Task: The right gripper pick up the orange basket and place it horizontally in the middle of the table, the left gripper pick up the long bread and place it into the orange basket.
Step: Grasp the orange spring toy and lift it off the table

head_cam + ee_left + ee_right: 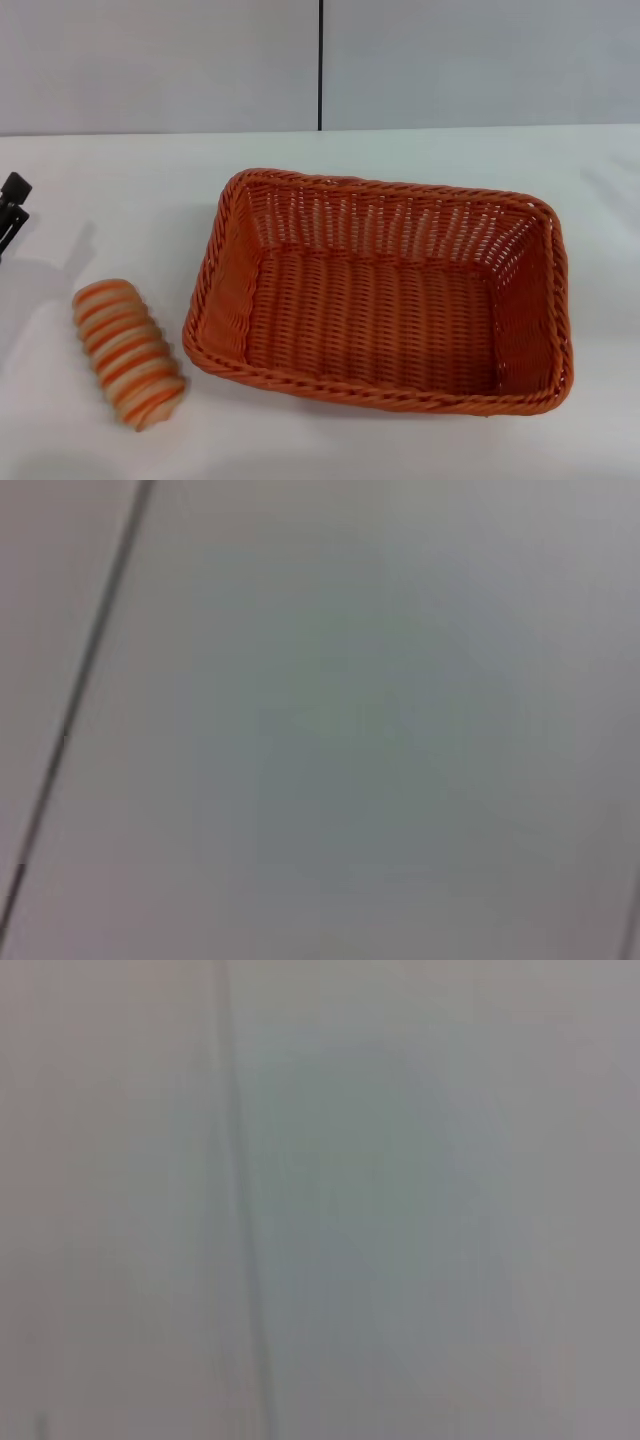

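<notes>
The basket (pixel 378 290) sat on the white tabletop (pixel 130 170), roughly in the middle and a little toward the robot's right, with its long side running across the view. It stood upright on its base, its open top facing up, and nothing lay inside it. Its braided rim and open-weave sloping walls were fully in view from the head camera.

The bread (pixel 128 352) lay on the tabletop just beside the basket's left short end, apart from it with a narrow strip of white showing between them. Its length ran at a slant, one end pointing toward the near edge and the other toward the far left, its tan and orange stripes crossing its width.

The left end effector (pixel 12 212) showed only as a small black piece at the left edge of the head view, well apart from the bread and above the tabletop, casting a faint shadow beside it. Whether its fingers were spread or pressed together could not be told. It held nothing visible.

The right end effector was out of sight. Both wrist views showed only a plain grey surface crossed by a thin line.
</notes>
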`<state>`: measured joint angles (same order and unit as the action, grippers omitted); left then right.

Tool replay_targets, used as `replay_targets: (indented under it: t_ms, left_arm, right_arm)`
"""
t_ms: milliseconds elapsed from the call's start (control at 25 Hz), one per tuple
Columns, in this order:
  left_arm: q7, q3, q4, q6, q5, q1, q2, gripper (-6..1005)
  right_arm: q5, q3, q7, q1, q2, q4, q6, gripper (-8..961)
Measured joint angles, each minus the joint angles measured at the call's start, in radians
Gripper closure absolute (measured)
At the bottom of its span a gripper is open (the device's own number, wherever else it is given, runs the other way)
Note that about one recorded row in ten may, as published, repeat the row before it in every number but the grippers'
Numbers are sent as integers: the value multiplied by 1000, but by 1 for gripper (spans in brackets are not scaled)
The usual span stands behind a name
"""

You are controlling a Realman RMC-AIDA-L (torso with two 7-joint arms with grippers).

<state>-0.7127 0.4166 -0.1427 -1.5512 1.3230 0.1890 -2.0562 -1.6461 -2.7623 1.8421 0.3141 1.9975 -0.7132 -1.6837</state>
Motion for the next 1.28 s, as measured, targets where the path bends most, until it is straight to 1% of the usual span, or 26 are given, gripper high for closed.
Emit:
replay_targets:
  t_ms: [40,160,200,240,280,360,400,440,520,600,800,1000,1280]
  left_arm:
    - [-62,44,-61,8,0,-8,3,201]
    - [-179,123,-169,21,17,-24,14,201]
    - [-251,154,-236,23,69,-31,28,201]
    - [-251,154,-236,23,69,-31,28,201]
    - [-288,158,-265,23,113,-31,36,201]
    - [-359,160,-316,24,206,-25,49,201]
    - [-413,159,-360,24,296,-18,55,201]
    - [-413,159,-360,24,296,-18,55,201]
    - [-434,151,-387,28,370,-15,55,201]
    - [-432,147,-395,36,401,-15,51,201]
    - [-430,150,-394,52,458,-14,46,201]
    - [-430,149,-394,62,488,-15,39,201]
    - [-429,156,-392,75,511,-20,37,202]
  right_arm:
    - [0,0,0,0,0,0,0,469]
    - [53,-86,21,-47,4,101,-20,469]
    - [114,-112,57,-81,4,170,-29,469]
    - [114,-112,57,-81,4,170,-29,469]
    - [143,-114,77,-99,4,203,-30,469]
    - [183,-115,114,-126,7,251,-26,469]
    - [203,-115,148,-148,17,277,-15,469]
    - [203,-115,148,-148,17,277,-15,469]
    - [218,-116,171,-162,24,289,-5,469]
    - [226,-118,182,-169,27,295,2,469]
    - [227,-117,184,-164,21,309,10,469]
    - [221,-116,185,-158,19,316,11,469]
    - [215,-108,184,-154,20,317,21,469]
